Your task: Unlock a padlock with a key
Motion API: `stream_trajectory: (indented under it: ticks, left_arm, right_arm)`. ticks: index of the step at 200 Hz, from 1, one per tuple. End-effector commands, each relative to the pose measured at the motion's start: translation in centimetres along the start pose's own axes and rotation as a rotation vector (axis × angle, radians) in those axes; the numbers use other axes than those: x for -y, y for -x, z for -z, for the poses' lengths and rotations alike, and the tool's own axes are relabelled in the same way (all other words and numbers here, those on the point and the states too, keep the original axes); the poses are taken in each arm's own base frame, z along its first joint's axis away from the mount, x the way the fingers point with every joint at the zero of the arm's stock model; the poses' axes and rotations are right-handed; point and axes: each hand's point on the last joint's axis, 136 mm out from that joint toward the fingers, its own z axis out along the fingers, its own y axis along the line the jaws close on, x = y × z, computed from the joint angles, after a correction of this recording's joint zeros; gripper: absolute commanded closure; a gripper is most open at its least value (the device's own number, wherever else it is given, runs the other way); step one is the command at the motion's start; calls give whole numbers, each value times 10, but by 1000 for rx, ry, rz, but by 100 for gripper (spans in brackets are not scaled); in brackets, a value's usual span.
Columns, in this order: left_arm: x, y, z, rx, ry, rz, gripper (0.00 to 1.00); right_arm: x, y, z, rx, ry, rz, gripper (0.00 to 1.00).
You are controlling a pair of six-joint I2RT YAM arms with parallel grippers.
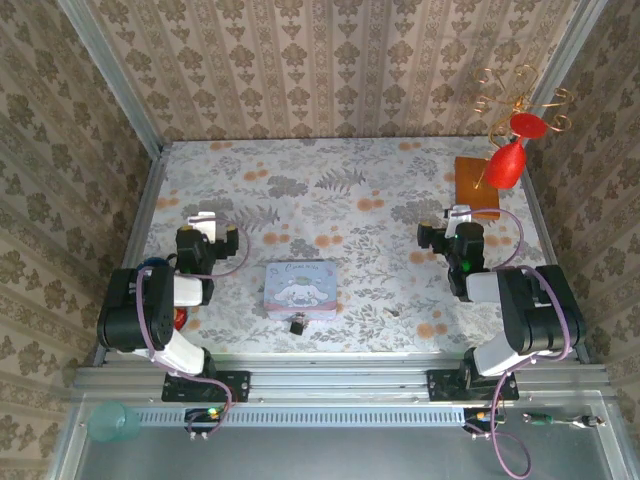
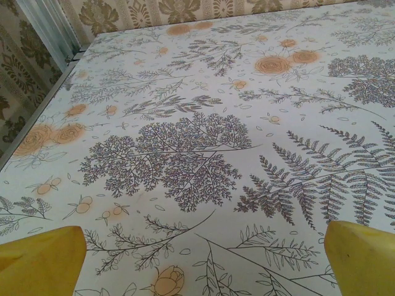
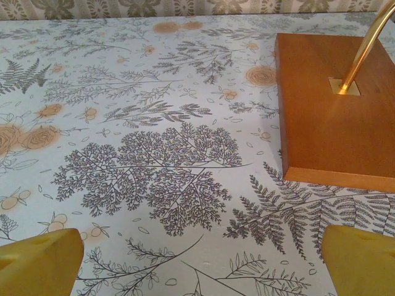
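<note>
Top external view showed the floral bench (image 1: 350, 190) with a pastel tin (image 1: 299, 288) lying near its front edge, between the two arms. The left end effector (image 1: 203, 222) hung to the tin's left and a little farther back, and the right end effector (image 1: 458, 215) hung well to the tin's right. In the wrist views each pair of yellow fingertips (image 2: 40, 262) stood wide apart over bare bench, gripping nothing. A wooden base (image 3: 336, 111) with a gold wire stand sat far right of the tin and behind it. The padlock (image 1: 297, 325), tiny and dark, lay just in front of the tin's near side. The key (image 1: 393, 313), a thin dark sliver, lay to the tin's right, apart from the padlock.
</note>
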Motion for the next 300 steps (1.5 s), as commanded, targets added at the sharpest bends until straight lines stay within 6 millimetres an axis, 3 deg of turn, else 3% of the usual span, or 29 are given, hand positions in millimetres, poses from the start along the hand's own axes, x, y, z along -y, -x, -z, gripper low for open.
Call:
stream_trajectory:
  ticks: [1,153,185,209,250,262,278,300]
  left_arm:
    - [-2,11,-3,25,-5,-2,0]
    - [-2,11,-3,26,5,-6,0]
    - [20,14,10,85,-53,-89,0]
    - [11,40,27,122,80,-121,0]
    - [38,76,21,-7,-3,-169,0]
    - [52,91,28,4,-84,-138,0]
    - [70,116,43,58,-201,-68,0]
    - [76,151,64,97,-272,87,0]
  right_arm:
    - [2,13,-1,40,-22,-6,0]
    - [2,13,-1,40,-17,-7,0]
    - [-8,14,2,52,29,26,0]
    - [-18,25,15,85,47,69,0]
    - [-50,45,37,102,56,218,0]
    - [-52,60,48,96,44,187,0]
    - [-70,84,69,97,149,128,0]
    - [-87,121,101,111,249,3,0]
